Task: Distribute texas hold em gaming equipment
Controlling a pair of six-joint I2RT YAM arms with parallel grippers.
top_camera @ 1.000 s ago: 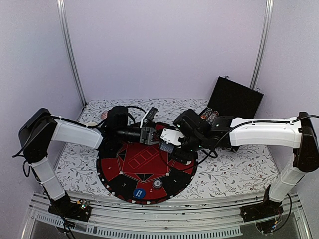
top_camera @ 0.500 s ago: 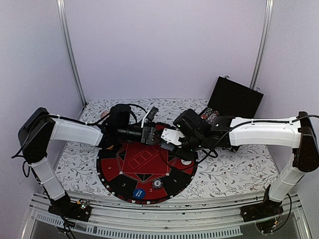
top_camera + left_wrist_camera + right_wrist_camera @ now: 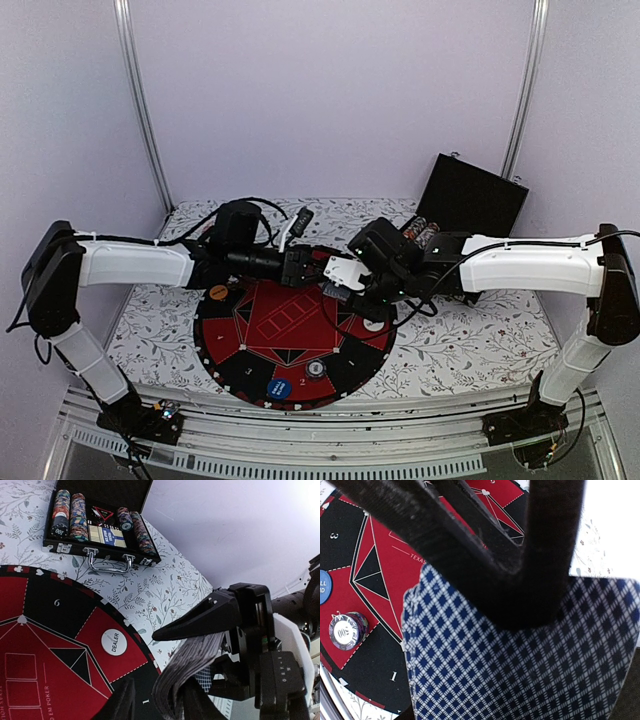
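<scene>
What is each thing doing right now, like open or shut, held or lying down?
Black hinged chip case, open.
Blue-checked deck of playing cards, held in the air.
Right gripper, shut on the deck.
Left gripper, open around one end of the deck.
White round dealer button, lying flat on the round red-and-black poker mat.
Small striped chip stack, standing on the mat.
</scene>
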